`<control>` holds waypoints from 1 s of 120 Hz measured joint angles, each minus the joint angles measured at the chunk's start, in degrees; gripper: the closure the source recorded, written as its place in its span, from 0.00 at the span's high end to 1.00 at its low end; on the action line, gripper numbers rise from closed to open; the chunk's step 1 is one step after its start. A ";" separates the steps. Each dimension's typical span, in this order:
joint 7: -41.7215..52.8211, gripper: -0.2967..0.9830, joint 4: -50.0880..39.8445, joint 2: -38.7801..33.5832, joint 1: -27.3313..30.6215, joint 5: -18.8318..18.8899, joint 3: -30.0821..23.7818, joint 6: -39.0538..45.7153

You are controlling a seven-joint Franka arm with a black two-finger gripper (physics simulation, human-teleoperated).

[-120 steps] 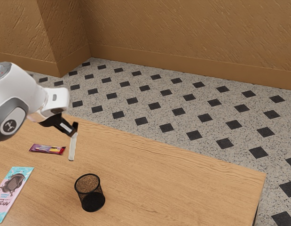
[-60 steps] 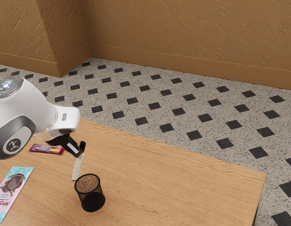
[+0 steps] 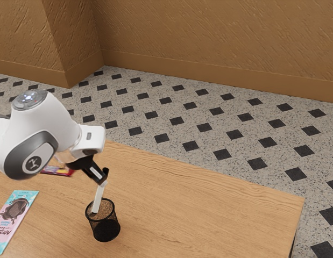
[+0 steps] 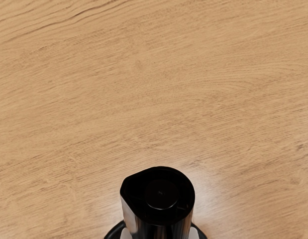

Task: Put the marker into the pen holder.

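Note:
My black gripper [image 3: 101,178] is shut on the marker near its black upper end, over the pen holder in the exterior view. The marker [image 3: 99,199] hangs slightly tilted, its white lower end overlapping the holder's mouth; whether the tip is inside or just above cannot be told. The black mesh pen holder [image 3: 106,228] stands upright on the table. In the wrist view the marker [image 4: 161,199] points its black end at the camera, with part of the pen holder's dark rim [image 4: 114,230] behind it.
On the wooden table [image 3: 198,209], a pink and turquoise chocolate package [image 3: 14,215] lies at the exterior view's lower left. A small purple-red wrapped bar [image 3: 61,171] is partly covered by the arm. The table's edge [image 3: 252,188] runs beyond the holder.
The hand has carried the marker toward the exterior view's right and down, from beyond the pen holder to its mouth. The holder has stayed where it was.

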 joint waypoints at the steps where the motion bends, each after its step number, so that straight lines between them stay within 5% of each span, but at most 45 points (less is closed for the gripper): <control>1: 0.00 0.19 0.14 0.10 0.00 0.01 0.01 0.01; 24: -0.01 0.19 2.69 4.76 0.09 0.10 0.21 0.66; 49: 1.08 0.52 3.40 6.34 0.08 -0.81 0.29 0.93; 76: 1.54 0.68 6.25 10.16 0.18 -1.58 6.91 -1.29; 93: 1.06 0.72 26.34 23.46 0.05 -1.85 10.34 -13.82; 120: -0.40 0.75 57.22 33.73 0.90 0.27 15.45 -35.97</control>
